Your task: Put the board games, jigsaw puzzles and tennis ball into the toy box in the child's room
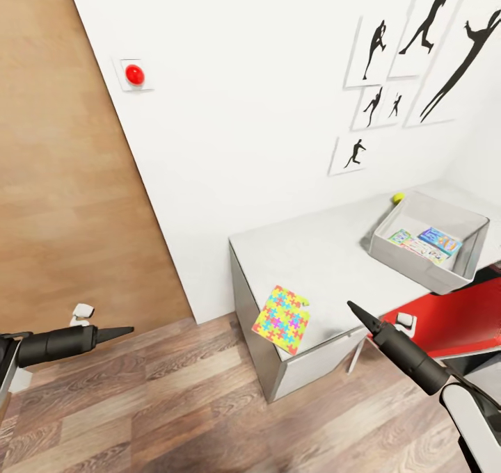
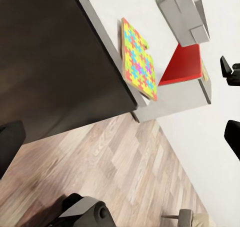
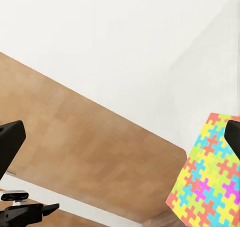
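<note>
Jigsaw puzzle [image 1: 282, 318] lies flat on the near corner of the table [image 1: 327, 257], long axis diagonal to the table edges, one corner hanging slightly over the front edge. A jigsaw notch is cut into its edge at its far side; it is a single board.

Toy box [image 1: 428, 243] sits further back on the table, beyond the right gripper [image 1: 353, 309], with flat colourful game boxes [image 1: 426, 243] inside. Tennis ball [image 1: 397, 197] rests on the table just behind the box's far corner. Red panel [image 1: 452, 320] beside the right arm, below the box.

Right gripper hovers just beside the puzzle, nothing between them; fingers look closed to a point in the head view, but the wrist view shows dark finger parts spread wide: cannot tell. Holds nothing. Left gripper [image 1: 115, 332] is well apart from the puzzle, over wood floor [image 1: 174, 396], empty, state unclear.
</note>
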{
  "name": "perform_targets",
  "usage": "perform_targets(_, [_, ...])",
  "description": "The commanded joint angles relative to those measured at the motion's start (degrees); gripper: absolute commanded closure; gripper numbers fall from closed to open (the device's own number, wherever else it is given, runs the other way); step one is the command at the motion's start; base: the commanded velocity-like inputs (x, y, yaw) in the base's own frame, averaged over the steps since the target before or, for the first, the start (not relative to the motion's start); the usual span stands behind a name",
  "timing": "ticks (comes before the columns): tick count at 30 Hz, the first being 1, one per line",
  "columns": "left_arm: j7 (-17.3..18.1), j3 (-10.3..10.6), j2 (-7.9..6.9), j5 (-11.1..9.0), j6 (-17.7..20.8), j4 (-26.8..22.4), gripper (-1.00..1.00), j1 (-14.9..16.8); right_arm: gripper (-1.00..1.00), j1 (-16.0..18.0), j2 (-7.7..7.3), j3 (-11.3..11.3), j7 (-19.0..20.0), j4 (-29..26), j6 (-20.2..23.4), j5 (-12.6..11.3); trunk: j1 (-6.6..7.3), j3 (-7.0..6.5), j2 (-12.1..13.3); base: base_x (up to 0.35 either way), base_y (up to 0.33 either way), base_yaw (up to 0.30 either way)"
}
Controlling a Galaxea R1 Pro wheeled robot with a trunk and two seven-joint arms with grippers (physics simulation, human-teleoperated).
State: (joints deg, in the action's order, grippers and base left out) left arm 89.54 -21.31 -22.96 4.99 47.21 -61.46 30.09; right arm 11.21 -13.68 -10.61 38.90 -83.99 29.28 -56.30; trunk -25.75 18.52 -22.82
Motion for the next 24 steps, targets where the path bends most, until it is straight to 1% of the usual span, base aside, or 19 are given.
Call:
perform_targets(1, [0.46,-0.08,0.02,0.53,0.60,-0.06,-1.00,0.05,-1.00,0.04,0.01,-0.04,-0.01,0.01,0.45,-0.42,-0.03,0.10,-0.10,0.000,-0.092,0.000])
perform_targets(8, [0.46,0.14,0.11,0.53,0.72,0.20,-1.00,0.05,-1.00,0.04,0.05,-0.03,-0.12,0.04,0.43,-0.39,-0.03,0.10,-0.10,0.040,-0.071,0.000])
perform_targets(11, [0.46,0.33,0.74,0.50,0.76,0.72,-1.00,0.05,-1.00,0.04,0.05,-0.03,-0.13,0.03,0.43,-0.39,-0.03,0.10,-0.10,0.081,-0.020,0.000])
perform_targets(13, [0.15,0.38,1.49,0.49,0.80,0.96,-1.00,0.08,-1.00,0.04,0.08,-0.01,-0.14,0.04,0.43,-0.36,-0.03,0.10,-0.10,0.052,-0.011,0.000])
perform_targets(15, [-1.34,0.42,2.41,0.48,0.84,1.16,-1.00,0.10,-1.00,0.04,0.11,0.01,-0.14,0.04,0.43,-0.34,-0.03,0.10,-0.10,0.033,-0.007,0.000])
perform_targets(16, [-3.19,0.44,3.37,0.47,0.88,1.29,-1.00,0.15,-1.00,0.04,0.12,0.03,-0.14,0.03,0.43,-0.33,-0.03,0.10,-0.10,0.019,-0.004,0.000])
perform_targets(18, [-5.22,0.45,4.27,0.47,0.91,1.38,-1.00,0.18,-1.00,0.02,0.13,0.04,-0.14,0.02,0.43,-0.32,-0.03,0.10,-0.10,0.014,-0.003,0.000])
perform_targets(19, [-7.18,0.46,5.12,0.44,0.95,1.43,-1.00,0.20,-1.00,0.03,0.13,0.05,-0.14,0.00,0.43,-0.30,-0.03,0.10,-0.10,0.008,-0.002,0.000])
perform_targets(23, [-10.28,0.51,6.80,0.40,1.15,1.48,-1.00,0.21,-1.00,0.03,0.14,0.05,-0.14,0.01,0.43,-0.01,-0.03,0.10,-0.10,0.005,-0.001,0.000])
perform_targets(24, [-11.35,0.53,7.64,0.39,1.43,1.50,-1.00,0.22,-1.00,0.04,0.17,0.04,-0.14,0.03,0.43,0.14,-0.03,0.10,-0.10,0.002,-0.015,0.000])
